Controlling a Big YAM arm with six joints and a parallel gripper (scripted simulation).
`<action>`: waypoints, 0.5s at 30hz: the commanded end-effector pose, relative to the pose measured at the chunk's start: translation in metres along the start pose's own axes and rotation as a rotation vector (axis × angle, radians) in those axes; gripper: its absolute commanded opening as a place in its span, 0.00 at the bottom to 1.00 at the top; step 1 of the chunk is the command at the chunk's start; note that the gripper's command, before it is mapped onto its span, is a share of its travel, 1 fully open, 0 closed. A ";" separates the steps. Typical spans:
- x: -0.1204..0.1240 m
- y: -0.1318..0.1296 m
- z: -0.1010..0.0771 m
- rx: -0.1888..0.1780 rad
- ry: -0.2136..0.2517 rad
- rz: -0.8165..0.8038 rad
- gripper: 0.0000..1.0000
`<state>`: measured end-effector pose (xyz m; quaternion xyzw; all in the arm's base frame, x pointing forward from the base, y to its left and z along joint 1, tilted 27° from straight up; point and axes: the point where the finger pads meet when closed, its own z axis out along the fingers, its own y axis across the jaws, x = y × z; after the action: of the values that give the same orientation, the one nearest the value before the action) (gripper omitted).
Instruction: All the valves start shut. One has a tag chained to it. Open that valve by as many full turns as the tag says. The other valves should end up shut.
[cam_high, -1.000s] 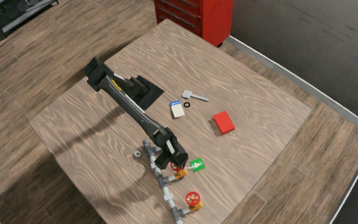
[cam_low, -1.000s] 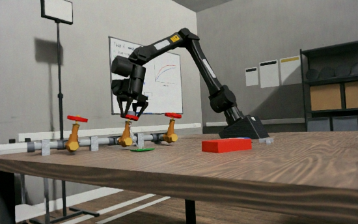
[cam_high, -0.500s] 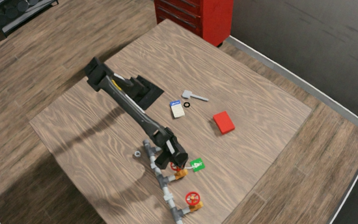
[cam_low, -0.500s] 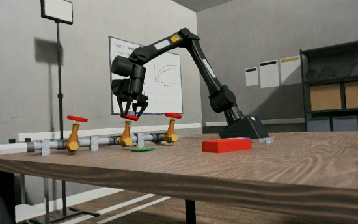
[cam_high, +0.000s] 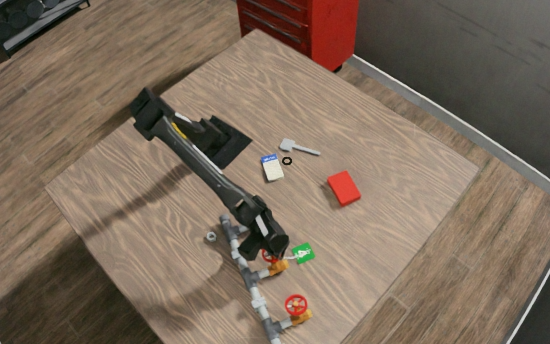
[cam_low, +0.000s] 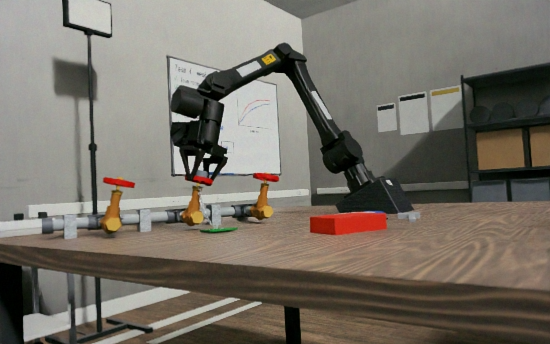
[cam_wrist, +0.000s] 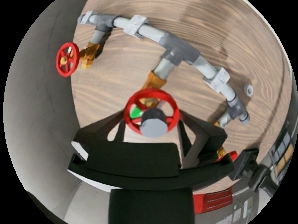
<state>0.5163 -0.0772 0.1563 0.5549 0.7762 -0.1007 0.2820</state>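
A grey pipe (cam_low: 150, 217) carries three brass valves with red handwheels. My gripper (cam_low: 200, 177) comes straight down on the middle valve and is shut on its handwheel (cam_wrist: 153, 111), which also shows under the arm in the top view (cam_high: 269, 256). A green tag (cam_high: 303, 253) lies on the table, chained to this middle valve; its writing is too small to read. The near valve (cam_high: 295, 312) stands free, and its wheel shows at the left in the wrist view (cam_wrist: 67, 59). The far valve (cam_low: 264, 192) is apart from the gripper.
A red block (cam_high: 344, 188), a white card with a blue strip (cam_high: 272, 167), a black ring (cam_high: 287, 161), a grey key-like tool (cam_high: 298, 146) and a grey nut (cam_high: 208, 235) lie on the table. The arm's black base (cam_high: 217, 140) stands at the far side.
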 end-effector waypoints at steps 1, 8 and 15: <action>-0.010 0.008 -0.008 -0.011 -0.015 -0.125 0.00; -0.010 0.009 -0.008 -0.010 -0.016 -0.382 0.00; -0.010 0.010 -0.008 -0.012 -0.020 -0.634 0.00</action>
<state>0.5157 -0.0776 0.1562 0.3896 0.8709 -0.1561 0.2557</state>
